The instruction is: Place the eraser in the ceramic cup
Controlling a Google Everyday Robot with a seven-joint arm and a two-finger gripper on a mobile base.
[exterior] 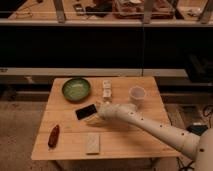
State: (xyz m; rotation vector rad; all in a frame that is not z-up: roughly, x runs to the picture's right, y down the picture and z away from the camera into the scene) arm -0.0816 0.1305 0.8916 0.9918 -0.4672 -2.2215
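Observation:
The eraser (86,111), a flat black slab, lies on the wooden table (65,145) left of centre, just below the green bowl. The ceramic cup (137,94), small, white and round, stands at the table's right, upright. My gripper (94,118) is at the end of the white arm that reaches in from the lower right. It sits low over the table at the eraser's lower right edge, touching or almost touching it. The cup is well to the right of the gripper.
A green bowl (76,88) stands at the back left. A small white object (106,89) lies behind the gripper. A pale beige block (93,142) lies near the front edge. A red elongated object (53,135) lies at the front left.

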